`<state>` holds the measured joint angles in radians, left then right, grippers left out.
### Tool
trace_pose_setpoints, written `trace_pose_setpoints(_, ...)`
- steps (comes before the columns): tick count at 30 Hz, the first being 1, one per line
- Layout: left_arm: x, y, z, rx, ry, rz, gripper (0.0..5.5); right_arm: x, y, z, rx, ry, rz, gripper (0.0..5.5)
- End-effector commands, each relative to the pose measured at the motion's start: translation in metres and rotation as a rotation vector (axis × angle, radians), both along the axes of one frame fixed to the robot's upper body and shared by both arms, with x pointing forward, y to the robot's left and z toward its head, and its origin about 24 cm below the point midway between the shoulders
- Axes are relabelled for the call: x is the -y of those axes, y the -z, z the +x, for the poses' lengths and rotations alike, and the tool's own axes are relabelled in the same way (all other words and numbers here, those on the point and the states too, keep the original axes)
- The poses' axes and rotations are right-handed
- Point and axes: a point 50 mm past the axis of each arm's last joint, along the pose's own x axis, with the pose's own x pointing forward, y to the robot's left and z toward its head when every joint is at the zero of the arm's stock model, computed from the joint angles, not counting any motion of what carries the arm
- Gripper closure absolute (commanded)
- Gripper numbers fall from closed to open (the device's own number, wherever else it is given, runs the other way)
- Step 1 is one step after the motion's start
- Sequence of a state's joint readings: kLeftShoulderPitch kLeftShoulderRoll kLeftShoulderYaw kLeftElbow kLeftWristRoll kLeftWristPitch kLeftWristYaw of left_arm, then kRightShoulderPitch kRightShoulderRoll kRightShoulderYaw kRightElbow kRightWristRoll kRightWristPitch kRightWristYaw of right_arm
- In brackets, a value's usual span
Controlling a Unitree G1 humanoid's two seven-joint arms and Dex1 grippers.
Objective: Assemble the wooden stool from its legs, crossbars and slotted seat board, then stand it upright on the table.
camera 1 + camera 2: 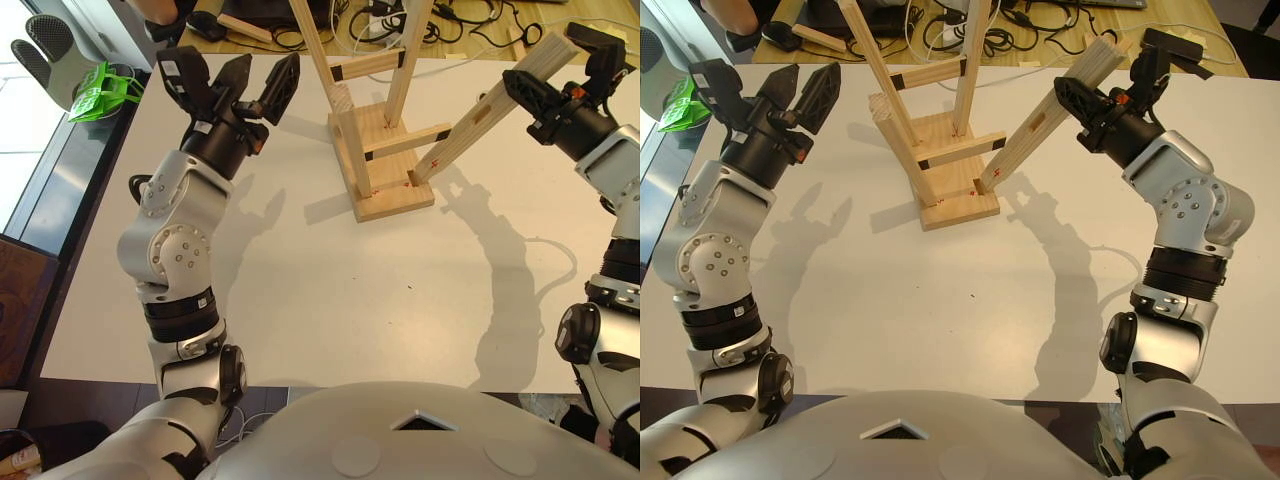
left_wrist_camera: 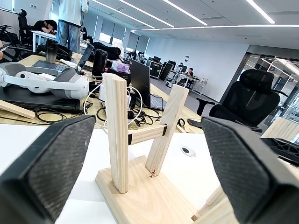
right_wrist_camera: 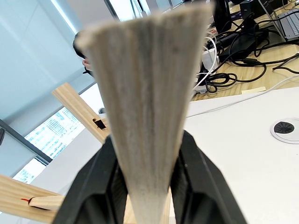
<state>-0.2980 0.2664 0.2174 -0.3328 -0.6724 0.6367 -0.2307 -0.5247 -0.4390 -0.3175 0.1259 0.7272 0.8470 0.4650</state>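
Right gripper clamps the tilted leg near its top. The leg's foot meets the corner slot of the seat. Left gripper gapes wide, empty, left of the seat.

Risk: an angled push jams the foot or skids the unbraced seat toward the far edge of the table. The near side offers room.

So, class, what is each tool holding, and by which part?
Right tool grips a wooden leg near its upper end; left tool is open, holding nothing.
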Motion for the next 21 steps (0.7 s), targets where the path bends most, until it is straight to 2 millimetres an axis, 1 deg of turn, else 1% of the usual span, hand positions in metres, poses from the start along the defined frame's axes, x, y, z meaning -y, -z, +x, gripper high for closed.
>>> trace_pose_setpoints(1, -0.002, -0.001, -0.001, 0.001, -0.010, 0.002, 1.34, 0.000, -0.007, 0.001, 0.022, 0.003, -0.008, 4.50)
trace_pose_setpoints(12, -0.001, -0.002, 0.001, 0.006, -0.009, 0.001, 1.34, -0.005, -0.006, 0.001, 0.055, -0.008, -0.060, 4.50)
trace_pose_setpoints(16, -0.001, -0.002, 0.001, 0.006, -0.009, 0.002, 1.34, -0.012, -0.006, 0.001, 0.037, -0.013, 0.011, 4.50)
trace_pose_setpoints(21, -0.001, -0.002, 0.001, 0.007, -0.009, 0.003, 1.34, -0.019, 0.000, -0.003, 0.003, -0.029, 0.031, 4.50)
